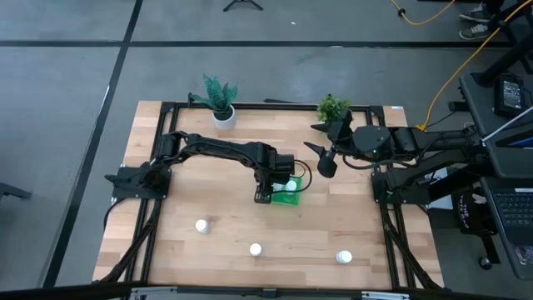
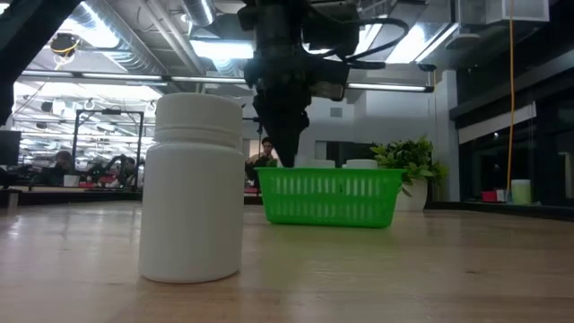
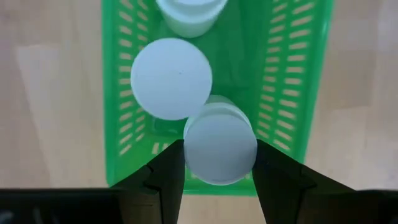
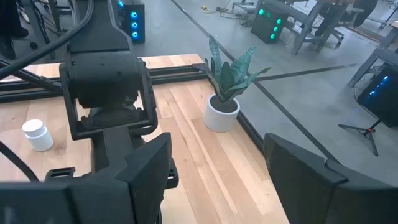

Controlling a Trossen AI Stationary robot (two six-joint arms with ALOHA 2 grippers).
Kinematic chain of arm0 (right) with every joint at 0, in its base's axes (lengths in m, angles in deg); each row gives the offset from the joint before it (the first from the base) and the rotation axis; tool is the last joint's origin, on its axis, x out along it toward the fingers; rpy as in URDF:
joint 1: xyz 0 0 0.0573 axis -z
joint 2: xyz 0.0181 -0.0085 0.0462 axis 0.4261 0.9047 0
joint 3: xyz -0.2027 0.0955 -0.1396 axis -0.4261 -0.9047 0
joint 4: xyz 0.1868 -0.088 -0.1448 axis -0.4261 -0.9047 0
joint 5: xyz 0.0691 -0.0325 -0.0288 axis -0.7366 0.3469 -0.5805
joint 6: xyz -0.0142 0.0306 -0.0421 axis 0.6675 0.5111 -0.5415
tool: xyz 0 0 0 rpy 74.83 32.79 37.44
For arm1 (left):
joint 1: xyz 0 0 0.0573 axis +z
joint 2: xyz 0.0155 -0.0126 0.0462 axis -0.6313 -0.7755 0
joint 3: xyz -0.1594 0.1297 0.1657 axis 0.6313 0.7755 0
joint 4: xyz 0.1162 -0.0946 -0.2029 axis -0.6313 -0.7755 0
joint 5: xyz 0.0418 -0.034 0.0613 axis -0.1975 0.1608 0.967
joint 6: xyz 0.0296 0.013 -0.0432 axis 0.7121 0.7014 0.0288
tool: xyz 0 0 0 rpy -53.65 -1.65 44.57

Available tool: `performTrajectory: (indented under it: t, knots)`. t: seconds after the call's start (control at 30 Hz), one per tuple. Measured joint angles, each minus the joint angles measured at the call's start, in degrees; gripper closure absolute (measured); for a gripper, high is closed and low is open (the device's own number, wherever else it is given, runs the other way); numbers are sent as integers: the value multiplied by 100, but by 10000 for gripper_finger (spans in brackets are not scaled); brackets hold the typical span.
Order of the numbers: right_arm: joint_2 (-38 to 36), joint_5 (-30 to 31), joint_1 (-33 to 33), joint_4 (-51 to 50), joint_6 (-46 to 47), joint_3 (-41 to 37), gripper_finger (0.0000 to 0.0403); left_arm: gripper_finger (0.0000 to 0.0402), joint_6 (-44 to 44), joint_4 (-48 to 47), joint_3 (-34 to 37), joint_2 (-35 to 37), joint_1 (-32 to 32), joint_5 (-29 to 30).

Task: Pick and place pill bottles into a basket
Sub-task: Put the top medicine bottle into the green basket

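Stretching across the wooden tabletop [image 1: 225, 237], the left arm reaches from its base on the left side to the green basket [image 1: 291, 198] near the middle. The left claw [image 3: 219, 168] hangs straight down over one end of the basket, its two dark fingers [image 3: 166, 177] narrowed onto a white pill bottle [image 3: 220, 148], pressing its sides just under the cap. That held bottle sits inside the basket, touching a second bottle [image 3: 171, 78] beside it, and a third bottle [image 3: 189, 14] stands farther along the basket. The right arm waits at the right side of the tabletop, its right claw [image 4: 217, 168] raised with fingers spread wide and nothing between them. Behind it stand a spiky plant in a white pot [image 1: 221, 102] and a bushier plant [image 1: 333, 107] along the far edge. Three more bottles stand on the near part of the tabletop, well apart: one to the left [image 1: 201, 226], one in the middle [image 1: 256, 249], one to the right [image 1: 343, 257].
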Motion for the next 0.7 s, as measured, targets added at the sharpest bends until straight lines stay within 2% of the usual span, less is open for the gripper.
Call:
performTrajectory:
  t: [0.33,0.7]
  knots:
    - [0,0,0,5,23,0,147,246,37,2,0,0,108,575]
    - [-2,0,0,9,26,0,147,242,37,9,0,0,166,928]
